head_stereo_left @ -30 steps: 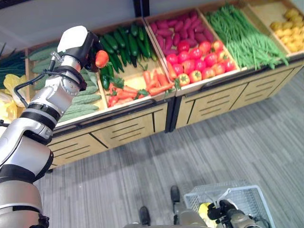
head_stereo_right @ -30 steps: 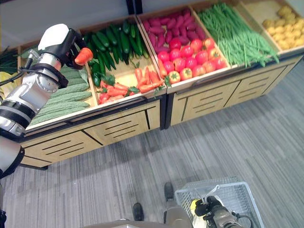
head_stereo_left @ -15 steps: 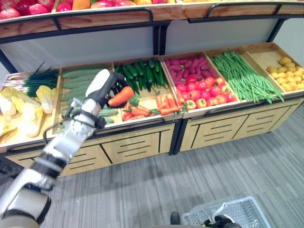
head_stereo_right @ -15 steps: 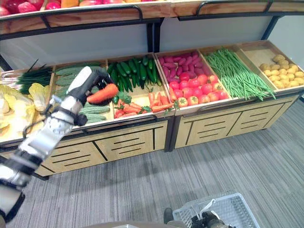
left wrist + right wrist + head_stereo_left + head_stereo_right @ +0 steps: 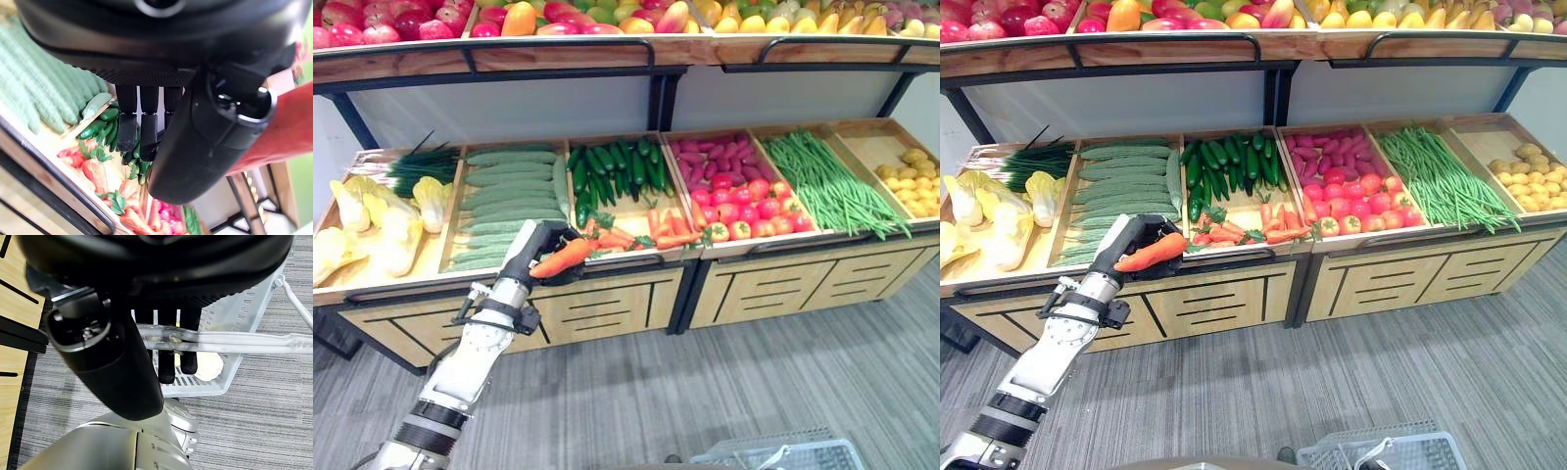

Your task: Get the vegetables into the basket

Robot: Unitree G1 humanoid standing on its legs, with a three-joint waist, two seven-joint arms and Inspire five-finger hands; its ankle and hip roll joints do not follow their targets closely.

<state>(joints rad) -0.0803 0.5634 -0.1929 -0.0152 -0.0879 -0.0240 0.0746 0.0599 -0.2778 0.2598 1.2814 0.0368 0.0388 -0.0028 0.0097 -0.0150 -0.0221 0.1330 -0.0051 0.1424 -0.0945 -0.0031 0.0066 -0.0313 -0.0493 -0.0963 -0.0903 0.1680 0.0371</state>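
My left hand [image 5: 534, 248] is shut on an orange carrot [image 5: 564, 259], held level just in front of the produce stand's front edge, beside the carrot bin [image 5: 628, 232]. In the left wrist view the carrot [image 5: 288, 125] runs behind the thumb [image 5: 210, 142], with the fingers curled beside it. The pale blue-grey plastic basket [image 5: 1371, 446] hangs low at the bottom right. In the right wrist view my right hand [image 5: 112, 367] is curled round the basket's clear handle [image 5: 234, 339]. A pale yellow item [image 5: 209, 366] lies inside the basket [image 5: 234, 308].
The wooden stand holds long pale cucumbers [image 5: 504, 191], dark cucumbers [image 5: 612, 164], tomatoes [image 5: 739, 201], green beans [image 5: 822, 181], potatoes [image 5: 913, 181] and cabbages [image 5: 372, 220]. A fruit shelf [image 5: 607, 44] overhangs the bins. Grey carpet [image 5: 705, 392] lies before the stand.
The camera has tilted up. My left hand has brought the carrot back from over the cucumber bins to the stand's front edge, and lower. The right hand still holds the basket.
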